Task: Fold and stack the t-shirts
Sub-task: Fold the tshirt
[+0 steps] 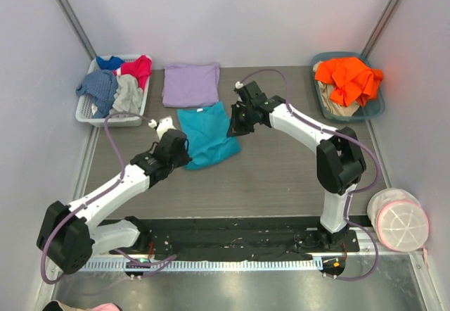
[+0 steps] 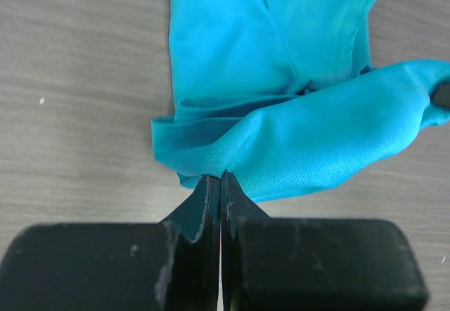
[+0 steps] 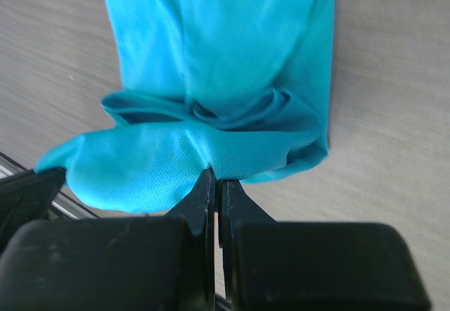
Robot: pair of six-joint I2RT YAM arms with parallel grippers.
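The teal t-shirt [image 1: 207, 138] is seen lying partly folded on the middle of the surface [image 1: 281, 174], just in front of the lavender t-shirt [image 1: 190, 84], which is laid flat and squared at the back. The left end effector [image 2: 216, 181] is closed tightly on a pinch of teal cloth at the shirt's near left edge, and the right end effector [image 3: 214, 177] is likewise clamped on a fold of it at the far right edge. The fabric between the two is raised and gathered into soft ridges. The cloth is judged to be thin, light and limp, so sagging and bunching are to be expected wherever it is unsupported. Hold is best taken at hems or corners, with all layers caught together, and the span kept gently taut.
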